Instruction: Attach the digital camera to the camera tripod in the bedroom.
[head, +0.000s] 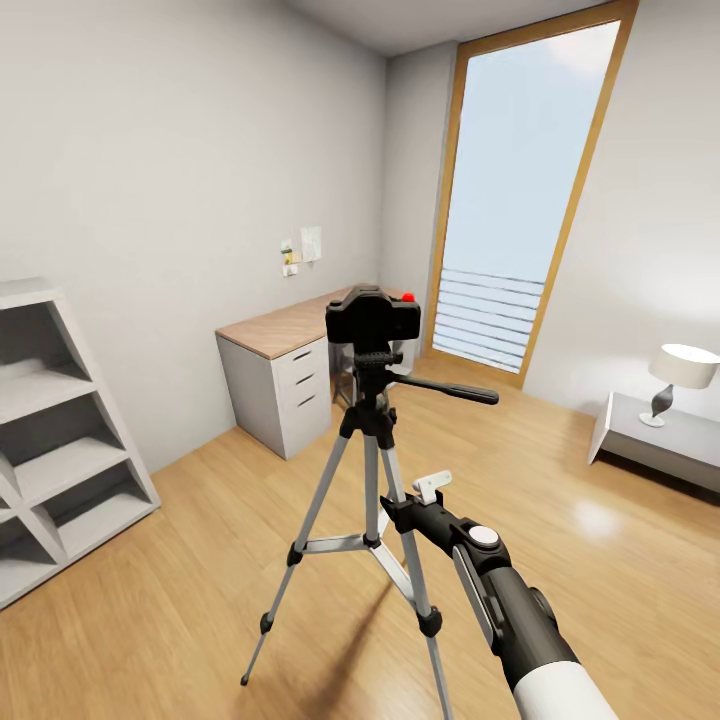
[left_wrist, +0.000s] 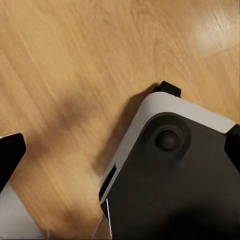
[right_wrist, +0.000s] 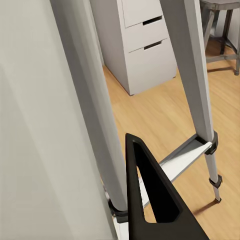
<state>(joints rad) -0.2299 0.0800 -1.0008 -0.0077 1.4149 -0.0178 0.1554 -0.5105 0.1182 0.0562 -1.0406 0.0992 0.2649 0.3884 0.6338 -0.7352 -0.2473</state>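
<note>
Digital camera (head: 372, 318): seated on top of the camera tripod (head: 370, 470) head, red dot at its upper edge
Camera tripod: upright on the wood floor (head: 200, 560), in front of the desk (head: 285, 375); pan handle sticks out sideways
Right gripper (head: 415, 500): I have it close against a tripod leg below the camera; I cannot tell how its jaws stand
Left gripper: pointed at the floor beside my base (left_wrist: 175, 175); finger spread unreadable

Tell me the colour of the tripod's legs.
Silver-grey metal with black joints and feet; the tripod shows best in the head view.
</note>
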